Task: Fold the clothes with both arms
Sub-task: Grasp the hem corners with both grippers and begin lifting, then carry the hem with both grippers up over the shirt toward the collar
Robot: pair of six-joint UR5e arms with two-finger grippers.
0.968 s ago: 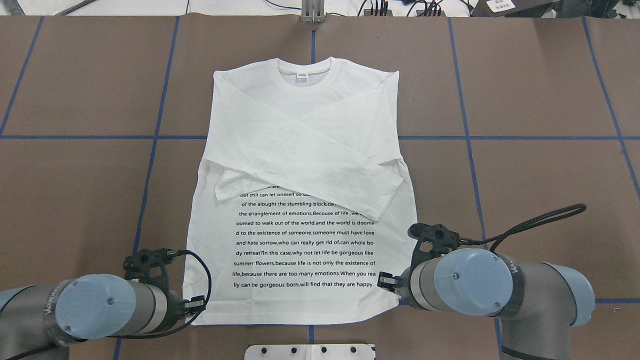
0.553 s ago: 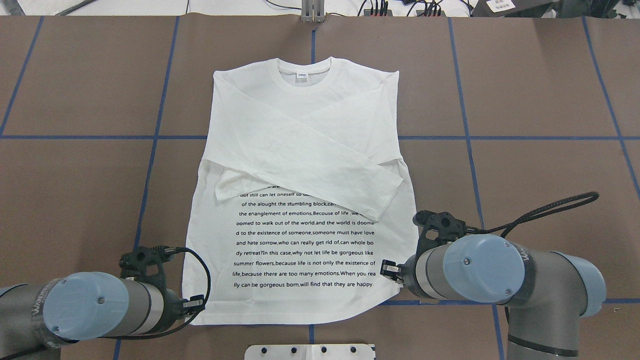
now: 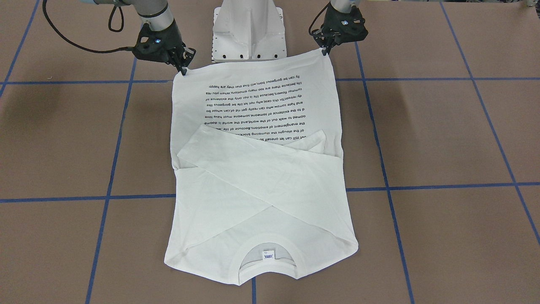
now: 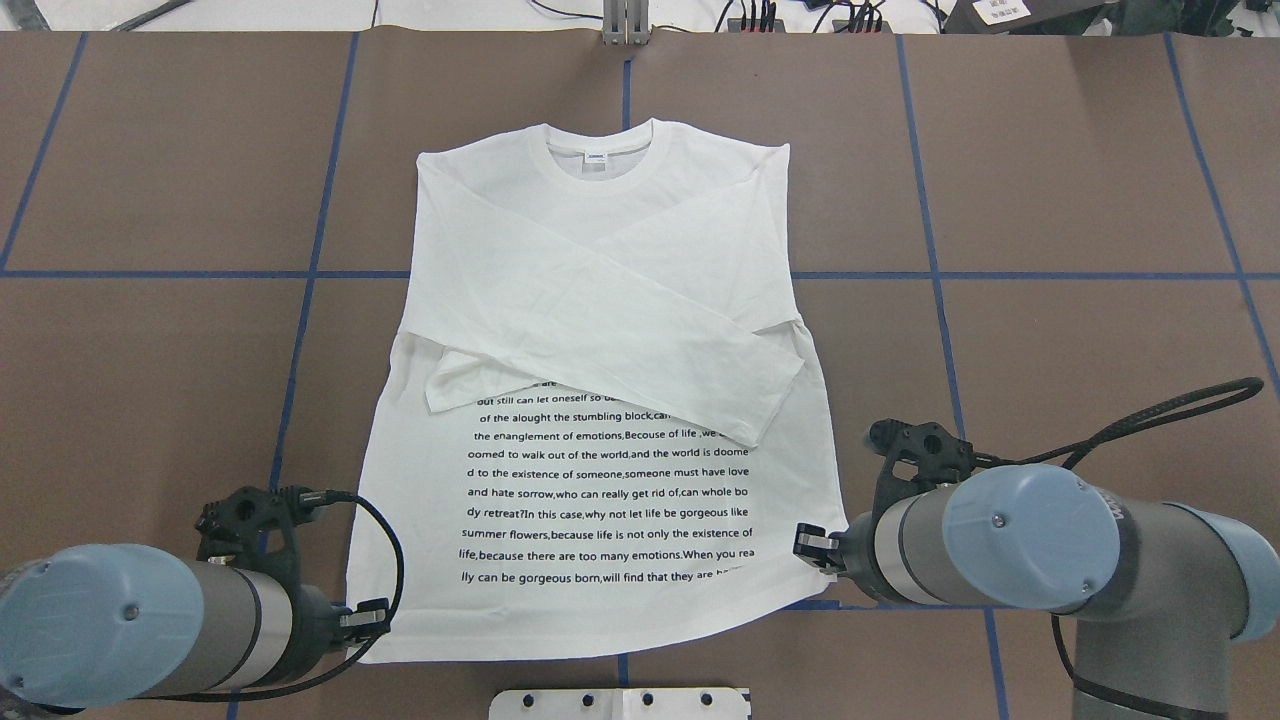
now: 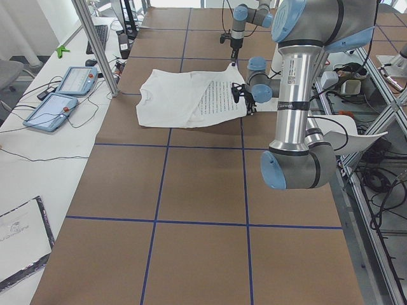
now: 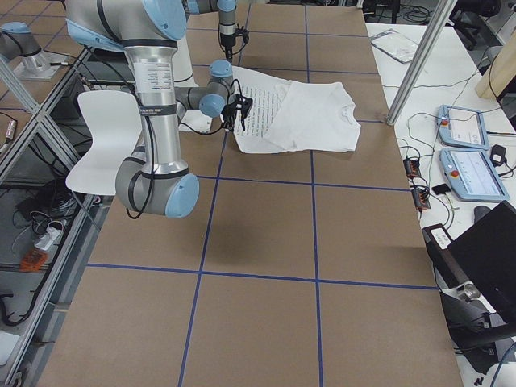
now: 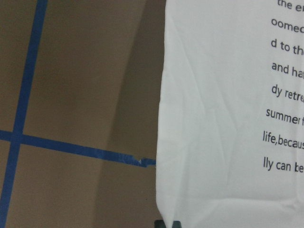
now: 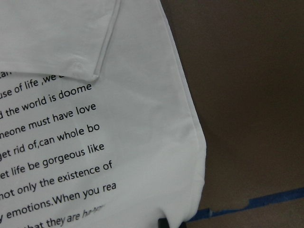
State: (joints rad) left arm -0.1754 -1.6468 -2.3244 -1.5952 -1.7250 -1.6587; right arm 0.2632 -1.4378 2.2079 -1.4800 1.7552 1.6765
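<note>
Both hem corners of the T-shirt (image 3: 190, 105) we pinch, left gripper (image 3: 325, 51) and right gripper (image 3: 184, 71) each closed on one, so the hem can fold forward over the sleeves (image 3: 236, 156) ahead.

The white T-shirt (image 4: 560, 620) carries a block of black print (image 4: 610, 495) in English, its top line partly hidden under a sleeve (image 4: 650, 340). Readable lines include "oomed to walk out of the world,and the world is doome", "and hate sorrow,who can really get rid of,can whole bo" and "summer flowers,because life is not only the existence of". The neck label (image 4: 597, 157) bears marks too fine to read; a dark band (image 4: 1125, 515) on the right arm (image 4: 1030, 545) perhaps has lettering
</note>
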